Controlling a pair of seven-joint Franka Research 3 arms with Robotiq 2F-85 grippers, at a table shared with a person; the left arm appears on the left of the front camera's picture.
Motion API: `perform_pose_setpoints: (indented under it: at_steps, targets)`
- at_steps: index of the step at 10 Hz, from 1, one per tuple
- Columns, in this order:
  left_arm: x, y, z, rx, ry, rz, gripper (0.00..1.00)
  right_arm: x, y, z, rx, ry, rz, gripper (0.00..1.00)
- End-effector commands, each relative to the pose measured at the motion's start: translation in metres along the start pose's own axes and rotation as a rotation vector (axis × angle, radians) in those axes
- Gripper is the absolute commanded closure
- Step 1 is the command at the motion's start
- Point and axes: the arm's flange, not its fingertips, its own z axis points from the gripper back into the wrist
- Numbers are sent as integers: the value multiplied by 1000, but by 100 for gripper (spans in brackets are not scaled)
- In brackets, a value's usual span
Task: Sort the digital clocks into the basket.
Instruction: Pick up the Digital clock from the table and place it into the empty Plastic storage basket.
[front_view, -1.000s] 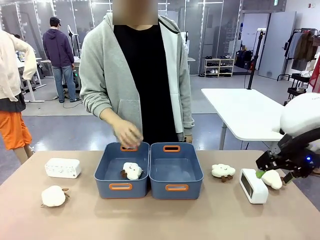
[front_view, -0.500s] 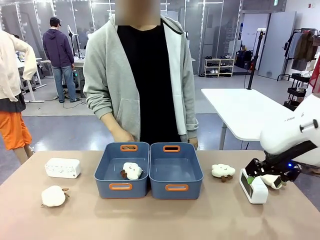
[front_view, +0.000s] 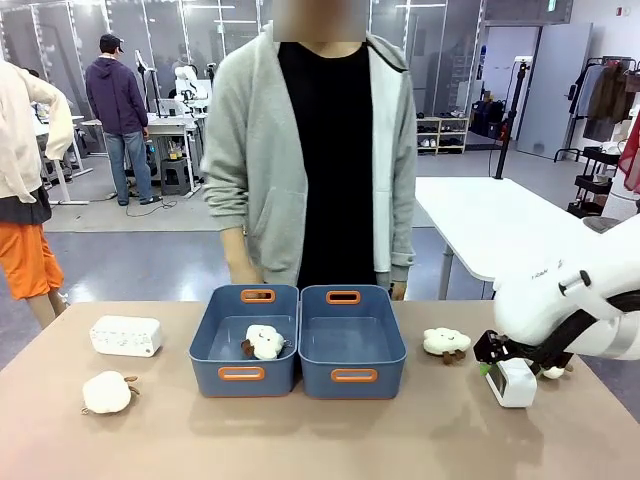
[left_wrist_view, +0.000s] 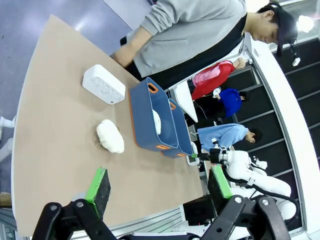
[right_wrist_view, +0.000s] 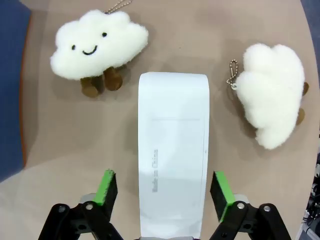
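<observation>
Right gripper is sitting low over the table with jaws open, straddling the near end of a white digital clock. Green pads are flanking it on both sides with a gap showing each side, narrower on one, so nothing is gripped. The clock is lying flat, running straight ahead from between the fingers. Ahead of the fingertips to one side, a smiling cloud plush is lying near the clock's far end. On the opposite side a second white plush is lying just beside the clock, not touching. Further out past the smiling plush, the nearer blue basket is sitting on the table, touching the farther blue basket, which is holding a plush sheep. Beyond both, well apart from this gripper, a second digital clock is lying flat, with another white plush near it.

Left gripper is hanging high above the table, jaws spread wide, holding nothing.

A person is standing behind the baskets, one hand hanging near the farther basket's rim.
</observation>
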Motion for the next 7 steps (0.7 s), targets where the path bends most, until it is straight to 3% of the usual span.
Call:
perform_pose_setpoints:
  at_steps: [1,3,4,5,6,7]
  targets:
    - [2,-1,2,-20,-9,-13,0,7,10,-7,-24,-12,-29,60]
    - [2,-1,2,-20,-9,-13,0,11,9,-4,-22,-22,-29,100]
    - [2,-1,2,-20,-9,-13,0,10,8,-2,-28,-22,-28,100]
    - [2,-1,2,-20,-9,-13,0,11,6,4,-4,-18,-46,88]
    - [2,-1,2,-20,-9,-13,0,9,3,19,16,-2,-33,96]
    - [2,-1,2,-20,-9,-13,0,8,-4,45,70,-8,-28,96]
